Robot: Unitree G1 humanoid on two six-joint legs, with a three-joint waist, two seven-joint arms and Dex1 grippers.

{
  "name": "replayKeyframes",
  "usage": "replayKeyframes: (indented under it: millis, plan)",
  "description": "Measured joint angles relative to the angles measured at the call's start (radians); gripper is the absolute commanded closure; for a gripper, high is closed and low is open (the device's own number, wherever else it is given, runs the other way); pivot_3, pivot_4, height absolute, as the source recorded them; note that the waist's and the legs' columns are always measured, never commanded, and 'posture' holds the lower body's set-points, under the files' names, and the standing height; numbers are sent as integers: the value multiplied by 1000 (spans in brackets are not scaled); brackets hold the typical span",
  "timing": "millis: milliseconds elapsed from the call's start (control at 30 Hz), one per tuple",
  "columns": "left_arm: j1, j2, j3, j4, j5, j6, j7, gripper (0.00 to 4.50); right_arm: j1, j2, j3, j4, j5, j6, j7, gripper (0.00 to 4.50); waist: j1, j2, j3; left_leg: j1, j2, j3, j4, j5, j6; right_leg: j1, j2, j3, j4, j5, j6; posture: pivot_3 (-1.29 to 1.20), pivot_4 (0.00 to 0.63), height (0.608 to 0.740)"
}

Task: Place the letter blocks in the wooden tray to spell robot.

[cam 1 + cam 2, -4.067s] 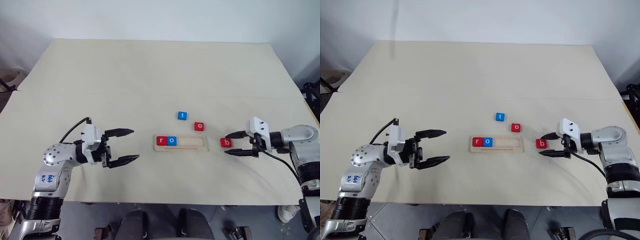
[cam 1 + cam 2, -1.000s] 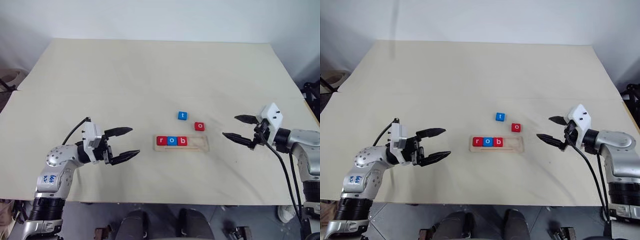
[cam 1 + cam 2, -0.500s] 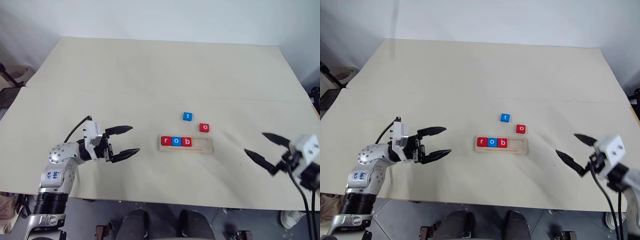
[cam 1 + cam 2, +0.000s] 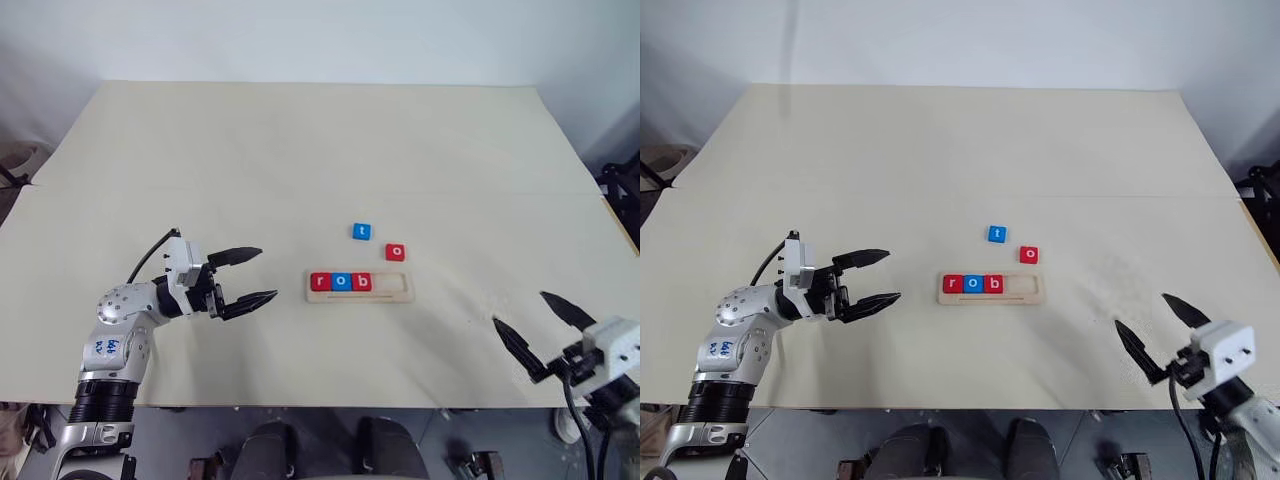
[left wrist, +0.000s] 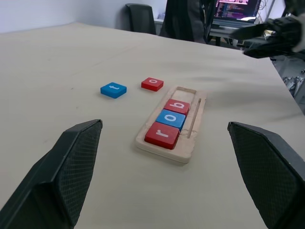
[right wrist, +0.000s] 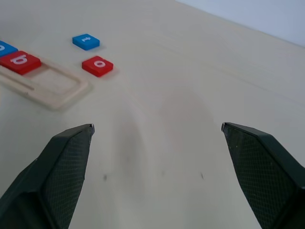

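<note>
2 head eyes high over the table (image 4: pixel 300 150); 2 low wrist views sharing the wooden tray (image 5: pixel 193 129).

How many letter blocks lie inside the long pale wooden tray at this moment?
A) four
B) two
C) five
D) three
D: the long pale wooden tray holds the red r block, blue o block and red b block; the blue t block and red o block lie on the table.
</note>
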Motion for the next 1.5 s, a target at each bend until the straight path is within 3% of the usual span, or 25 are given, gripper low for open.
replayKeyframes:
  millis: [200, 333, 433, 567, 1067, 1500]
  plan:
    - [9, 8, 12, -43, -1, 31, 28, 0, -300, -185, 152, 52, 18, 299, -7, 13, 1, 0, 0, -1, 3, 0, 2, 0, 0, 0, 0, -1, 0, 0, 0, 0, 150, 740]
    - [37, 10, 21, -85, 0, 33, 45, 0, -530, -224, 250, 179, -1, 408, -9, 13, 2, 0, 0, -2, 3, 0, 2, 0, 1, 0, 0, -1, 0, 0, 0, 0, 150, 740]
    - [52, 10, 20, -95, -1, 45, 56, 0, -612, -227, 344, 244, -40, 435, 1, 13, 4, 0, 0, -3, 1, -1, 3, 0, 1, 0, 0, -3, -1, 0, 0, 0, 150, 740]
    - [60, 10, 21, -128, -1, 51, 69, 0, -650, -206, 419, 318, -72, 434, 11, 13, 4, 0, 0, -4, -1, -1, 3, 0, 1, 0, -1, -3, -2, 0, 0, 0, 150, 740]
    - [57, -4, 10, -151, 1, 33, 89, 0, -745, -123, 516, 387, -138, 356, 32, 13, 1, 0, 0, -4, -1, -1, 3, 0, 1, -1, 0, -3, -1, 0, 0, 0, 150, 740]
    - [43, -5, 8, -150, 0, 33, 80, 0, -748, -118, 518, 394, -148, 381, 33, 13, 0, 0, 0, -4, -1, -1, 3, 0, 1, -1, 0, -3, -1, 0, 0, 0, 150, 740]
